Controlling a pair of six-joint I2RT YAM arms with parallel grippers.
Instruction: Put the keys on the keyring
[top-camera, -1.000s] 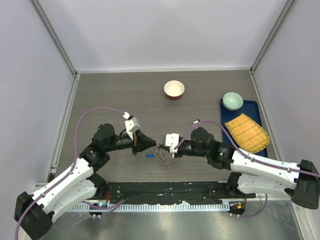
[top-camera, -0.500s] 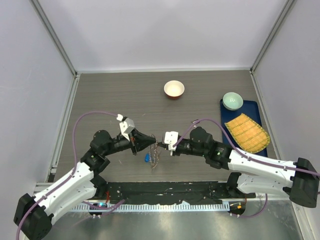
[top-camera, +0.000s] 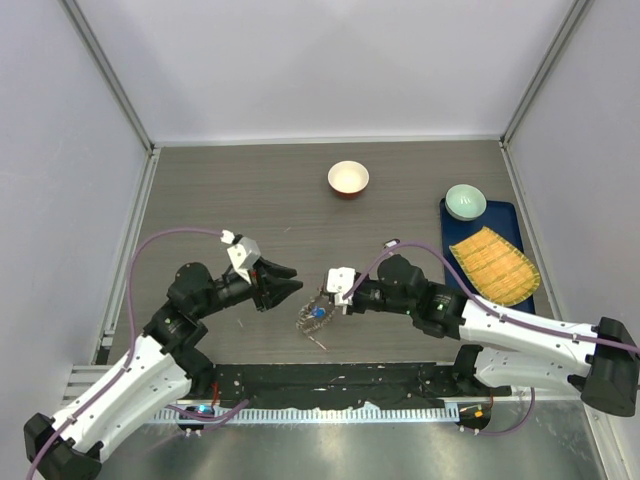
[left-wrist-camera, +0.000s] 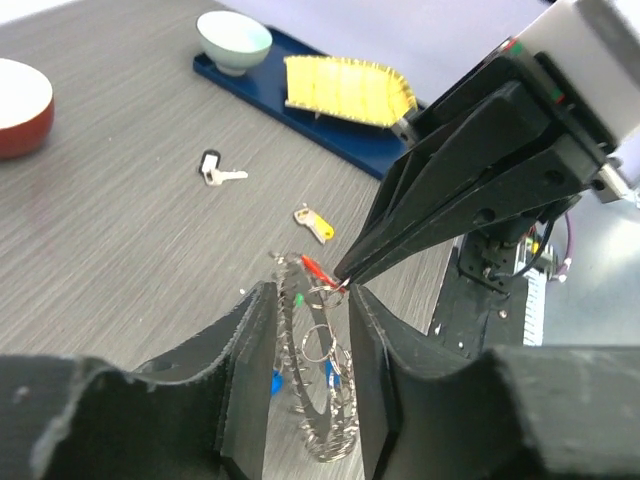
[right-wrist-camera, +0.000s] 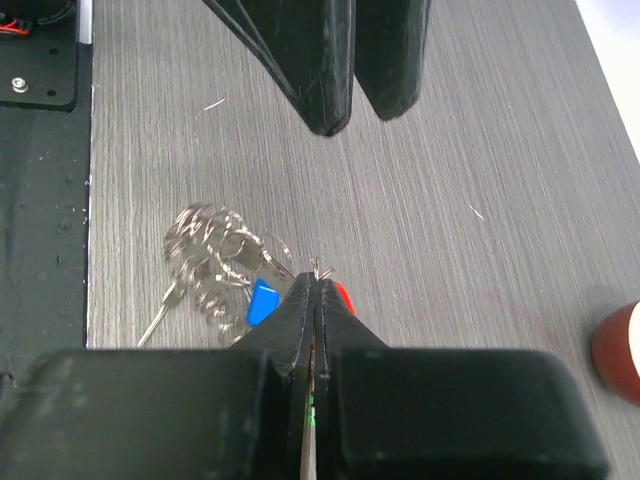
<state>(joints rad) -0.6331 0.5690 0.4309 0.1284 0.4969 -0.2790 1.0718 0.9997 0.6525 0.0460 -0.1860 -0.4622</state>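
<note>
The table (top-camera: 220, 190) is a dark grey board with a fine, straight wood grain. Two jointed arms of white shell and black joints reach over it. The left arm (top-camera: 150, 360) comes in from 7 o'clock and the right arm (top-camera: 510, 330) from 4 o'clock.

At 3 o'clock lies a flat, glossy blue tray (top-camera: 505, 215). It carries a ribbed yellow mat (top-camera: 493, 265) with curved sides. A round, smooth, pale green bowl (top-camera: 465, 201) sits at the tray's 12 o'clock end. A round bowl (top-camera: 348, 179), red outside and cream inside, stands alone at the table's 12 o'clock.

The left gripper (top-camera: 296, 279) has matte black wedge fingers, which stand spread with nothing between them. It sits just at 10 o'clock of the keyring (left-wrist-camera: 335, 440), apart from it.

The right gripper (left-wrist-camera: 343, 285) has its tapered black tips pressed together. It pinches the top of the keyring, though the tips may also catch the key beside them.

The keyring is at the table's 6 o'clock, near the front edge. It is a thin grey wire hoop fringed with small silvery loops, and it hangs from that pinch clear of the board.

On the ring are a red key (left-wrist-camera: 318, 268) at the pinch, a green key (left-wrist-camera: 298, 298) and a blue key (right-wrist-camera: 262, 301). Each has a small plastic head on a silver blade.

In the left wrist view, a yellow key (left-wrist-camera: 314, 223) and a black key (left-wrist-camera: 214, 168) lie flat and loose on the wood. They are at the ring's 12 and 11 o'clock.
</note>
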